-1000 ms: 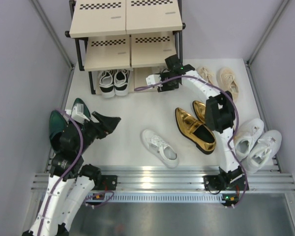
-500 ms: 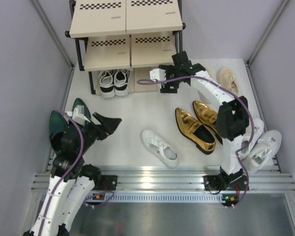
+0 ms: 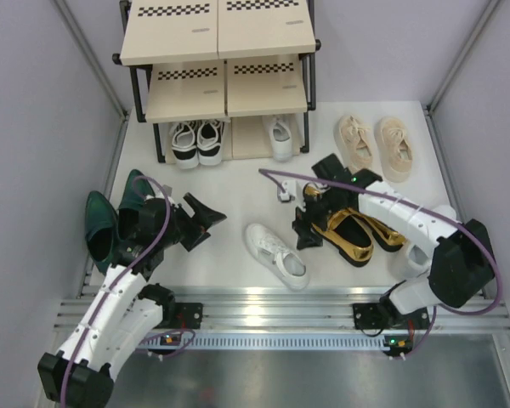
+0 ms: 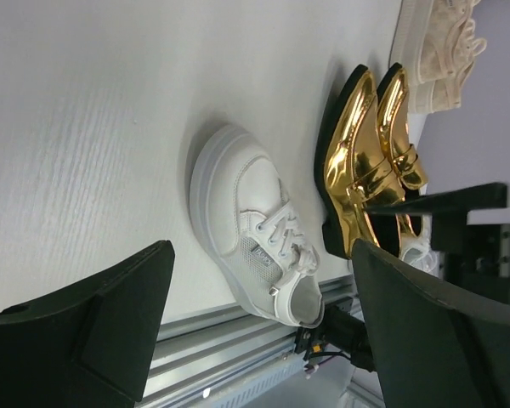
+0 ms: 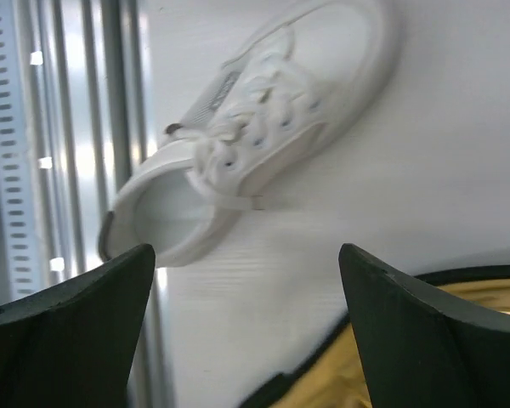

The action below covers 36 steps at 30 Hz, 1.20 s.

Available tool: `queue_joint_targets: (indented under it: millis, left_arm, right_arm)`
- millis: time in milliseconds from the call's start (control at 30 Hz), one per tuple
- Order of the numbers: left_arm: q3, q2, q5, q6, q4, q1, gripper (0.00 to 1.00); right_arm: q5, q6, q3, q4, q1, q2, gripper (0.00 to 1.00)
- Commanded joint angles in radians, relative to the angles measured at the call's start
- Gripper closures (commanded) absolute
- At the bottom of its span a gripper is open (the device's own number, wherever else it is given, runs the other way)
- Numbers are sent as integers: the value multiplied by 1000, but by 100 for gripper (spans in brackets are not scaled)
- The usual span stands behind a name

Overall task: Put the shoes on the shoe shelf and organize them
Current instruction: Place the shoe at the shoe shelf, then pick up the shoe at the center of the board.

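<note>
The shoe shelf [image 3: 217, 64] stands at the back. Its bottom tier holds the black-and-white sneakers [image 3: 197, 140] and one white lace-up [image 3: 279, 136]. The other white lace-up [image 3: 275, 255] lies on the floor at centre and shows in both wrist views [image 4: 255, 238] [image 5: 255, 127]. My right gripper [image 3: 304, 228] [image 5: 246, 331] is open and empty, between that shoe and the gold loafers [image 3: 348, 231] [image 4: 365, 161] [image 5: 391, 357]. My left gripper [image 3: 206, 218] [image 4: 259, 340] is open and empty, left of the white lace-up, beside the green shoes [image 3: 110, 217]. Beige sneakers [image 3: 376, 146] lie at the back right.
The right arm [image 3: 416, 221] stretches over the right side and hides most of the chunky white sneakers. Grey walls close in both sides. The metal rail [image 3: 272, 306] runs along the near edge. The shelf's upper two tiers hold nothing that I can see.
My right gripper has pulled back from the shelf to beside the gold loafers, leaving a white lace-up on the bottom tier. My left gripper has shifted slightly right.
</note>
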State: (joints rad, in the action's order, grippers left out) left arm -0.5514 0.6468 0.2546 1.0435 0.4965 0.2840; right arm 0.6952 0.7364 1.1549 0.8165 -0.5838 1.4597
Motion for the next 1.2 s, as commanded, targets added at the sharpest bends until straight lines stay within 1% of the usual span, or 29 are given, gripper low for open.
queue_joint_targets:
  millis: [0, 100, 133, 200, 233, 300, 333, 367, 433, 500, 533, 567, 633, 667, 767, 833, 900, 967, 1000, 1033, 1100, 1167]
  left_arm:
    - [5, 33, 35, 38, -73, 26, 9]
    - [11, 69, 28, 61, -114, 59, 9]
    - [11, 86, 12, 64, -118, 70, 9]
    - [10, 102, -9, 79, -119, 104, 10]
    - [8, 109, -33, 87, -119, 118, 10]
    - [14, 113, -63, 113, -119, 158, 10]
    - [16, 111, -77, 122, -119, 171, 11]
    - [27, 106, -107, 147, -119, 184, 11]
    - [41, 102, -132, 168, -124, 217, 11]
    - [65, 102, -159, 200, -134, 253, 11]
    - [76, 109, -166, 210, -148, 264, 11]
    - [94, 114, -175, 229, -171, 286, 11]
    - [113, 138, -183, 240, -216, 311, 11]
    - [123, 149, -176, 242, -295, 335, 10]
    - [175, 186, -158, 237, -468, 375, 10]
    - [180, 208, -150, 236, -487, 385, 10]
    - [182, 214, -150, 227, -558, 386, 10]
    - [202, 212, -149, 246, -613, 386, 10]
    - [212, 212, -150, 257, -678, 386, 10]
    - [228, 212, -150, 269, -706, 386, 10]
    - [238, 220, -153, 306, -759, 386, 10]
    - [249, 224, -156, 335, -832, 386, 10]
  right_arm:
    - [-26, -328, -116, -187, -92, -73, 11]
    - [-66, -390, -144, -197, -138, -53, 12]
    - [-126, -403, -159, -215, -154, -45, 12]
    - [-160, -439, -170, -227, -194, -13, 13]
    - [-205, -474, -184, -255, -203, -4, 14]
    - [-238, -479, -185, -275, -220, 24, 16]
    - [-276, -491, -181, -283, -223, 36, 18]
    - [-290, -493, -173, -293, -231, 66, 23]
    - [-284, -502, -150, -295, -234, 103, 28]
    - [-272, -519, -136, -301, -243, 149, 43]
    - [-240, -537, -120, -301, -243, 159, 51]
    - [-224, -543, -110, -297, -243, 166, 73]
    - [-189, -557, -94, -306, -240, 150, 98]
    - [-177, -565, -87, -310, -229, 125, 100]
    - [-97, -591, -38, -300, -185, 102, 100]
    - [-19, -601, 2, -286, -157, 97, 100]
    - [47, -597, 25, -277, -125, 87, 100]
    - [91, -585, 31, -267, -116, 80, 100]
    - [145, -583, 29, -267, -116, 79, 100]
    - [177, -582, 26, -273, -116, 77, 100]
    - [231, -582, 11, -287, -117, 70, 100]
    - [242, -574, 8, -289, -119, 67, 100]
